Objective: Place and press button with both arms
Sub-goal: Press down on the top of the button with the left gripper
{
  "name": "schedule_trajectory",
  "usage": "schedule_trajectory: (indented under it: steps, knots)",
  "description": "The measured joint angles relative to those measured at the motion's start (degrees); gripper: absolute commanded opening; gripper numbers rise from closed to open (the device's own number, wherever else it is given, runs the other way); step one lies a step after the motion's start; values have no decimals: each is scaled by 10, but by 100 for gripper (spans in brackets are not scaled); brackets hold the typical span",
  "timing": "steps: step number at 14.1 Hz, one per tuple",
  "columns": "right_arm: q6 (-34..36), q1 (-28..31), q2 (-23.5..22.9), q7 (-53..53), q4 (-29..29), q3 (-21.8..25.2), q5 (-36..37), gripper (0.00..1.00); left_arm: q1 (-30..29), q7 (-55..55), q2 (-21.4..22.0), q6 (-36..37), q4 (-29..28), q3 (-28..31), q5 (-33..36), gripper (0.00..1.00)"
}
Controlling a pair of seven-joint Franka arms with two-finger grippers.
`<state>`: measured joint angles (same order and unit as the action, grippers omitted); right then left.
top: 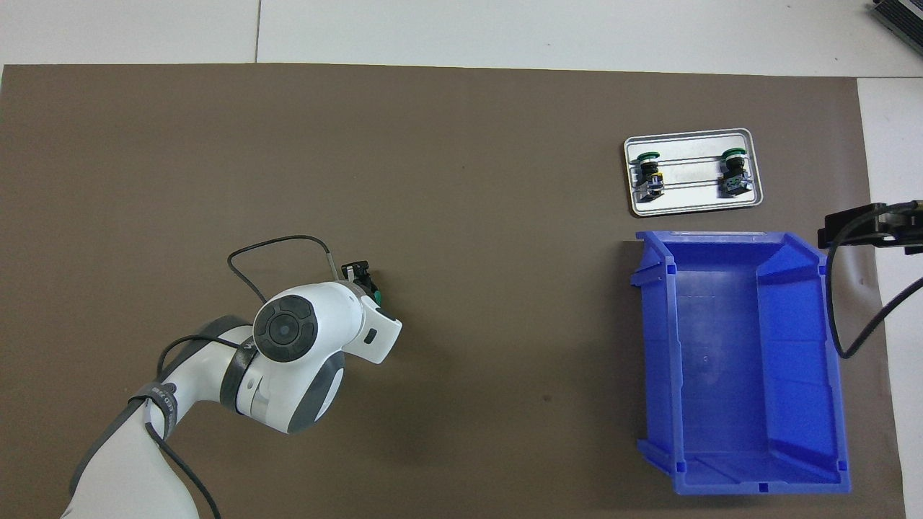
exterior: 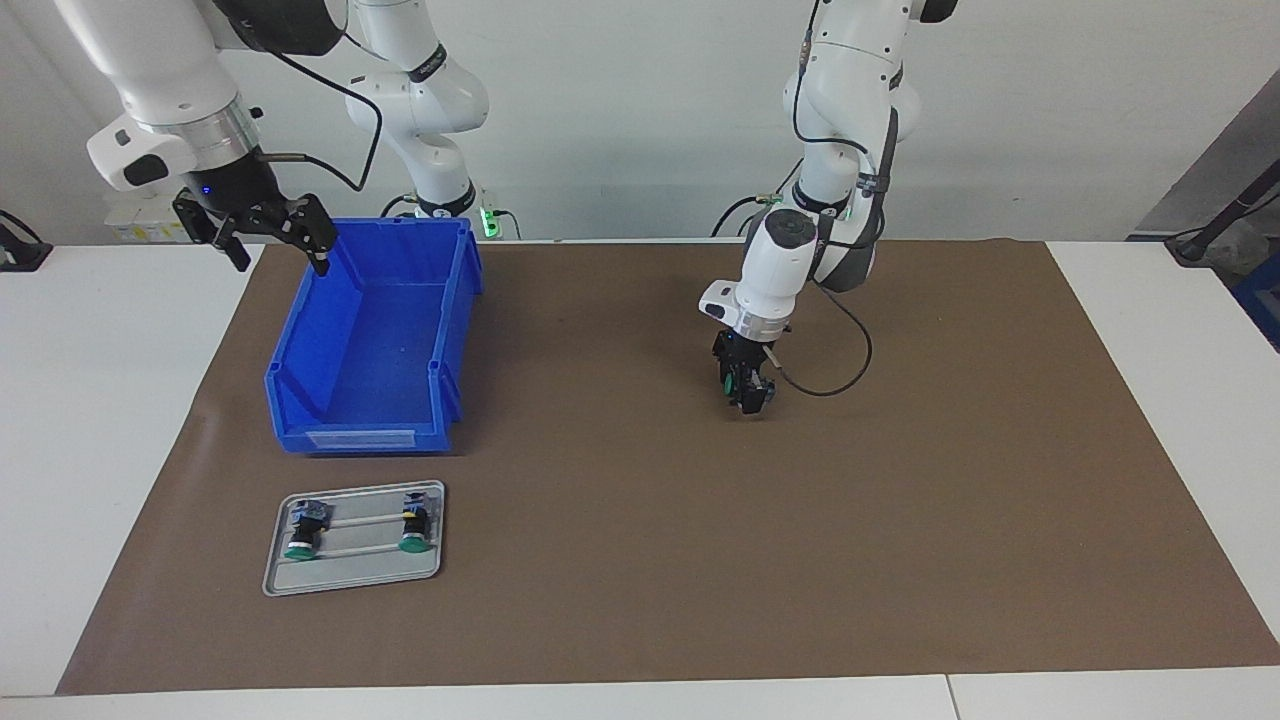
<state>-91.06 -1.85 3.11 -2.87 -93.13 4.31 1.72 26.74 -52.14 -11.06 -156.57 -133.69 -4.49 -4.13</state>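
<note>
A white desk [exterior: 110, 420] filled most of both views, its top made of panels with thin seams between them. A large brown mat [exterior: 640, 560] covered its middle, leaving bare white strips at both ends and along the edge farthest from the robots. A plain pale wall [exterior: 620, 110] rose at the robots' end of the desk, evenly lit and without windows. At the left arm's end, a grey slanted panel [exterior: 1215, 170] stood against the wall, with a dark blue object [exterior: 1262, 290] below it.
</note>
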Motion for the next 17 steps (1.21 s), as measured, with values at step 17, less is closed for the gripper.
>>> schedule_trajectory:
  steps: [17]
  knots:
    - [0,0,1,0,0,-1,0,100,0,0,-3,148,104,4,0,0]
